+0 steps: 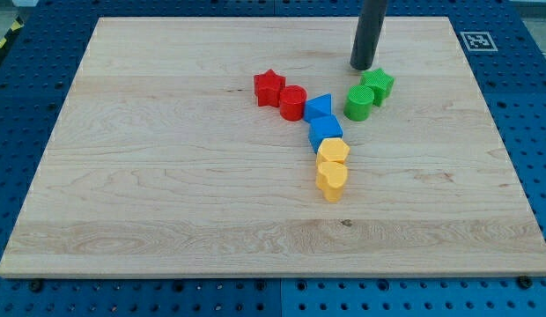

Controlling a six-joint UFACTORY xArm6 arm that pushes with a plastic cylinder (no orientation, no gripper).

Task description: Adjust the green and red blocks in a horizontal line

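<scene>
A red star block point(269, 86) and a red cylinder block point(292, 103) touch each other left of the board's middle top. A green cylinder block point(360, 102) and a green star block point(379, 85) touch each other to the right. The green pair and the red pair lie at about the same height in the view, with a blue block between them. My tip point(362, 67) stands just above the green blocks toward the view's top, slightly left of the green star, close to it; I cannot tell if it touches.
A blue triangular block point(318, 108) and a blue block point(325, 130) sit between the red and green pairs. Two yellow blocks point(333, 151) point(330, 180) continue downward. The wooden board point(167, 176) lies on a blue perforated table.
</scene>
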